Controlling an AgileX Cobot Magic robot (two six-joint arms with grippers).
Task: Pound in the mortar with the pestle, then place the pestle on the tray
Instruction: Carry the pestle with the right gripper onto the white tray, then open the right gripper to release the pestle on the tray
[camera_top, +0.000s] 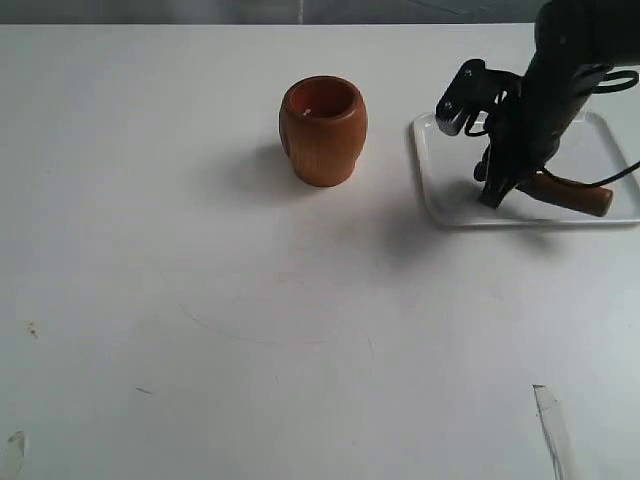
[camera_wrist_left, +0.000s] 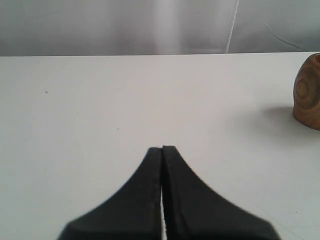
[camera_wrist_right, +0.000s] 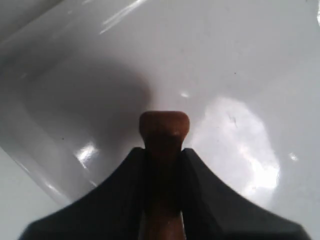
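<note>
Your right gripper (camera_top: 495, 195) has its jaws clamped on the slim dark-brown wooden pestle (camera_top: 577, 194), low inside the flat white rectangular tray (camera_top: 430, 205) at the right. The pestle looks stiff, light and smooth, so expect it to roll. The barrel-shaped reddish-brown wooden mortar (camera_top: 322, 130) stands left of the tray on the counter (camera_top: 250, 330). The left gripper (camera_wrist_left: 162, 150) has its jaws together.

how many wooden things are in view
2. The mortar stands upright on the bare table, left of the tray. The pestle is over the tray, clamped in the right gripper. No other wooden thing shows.
</note>
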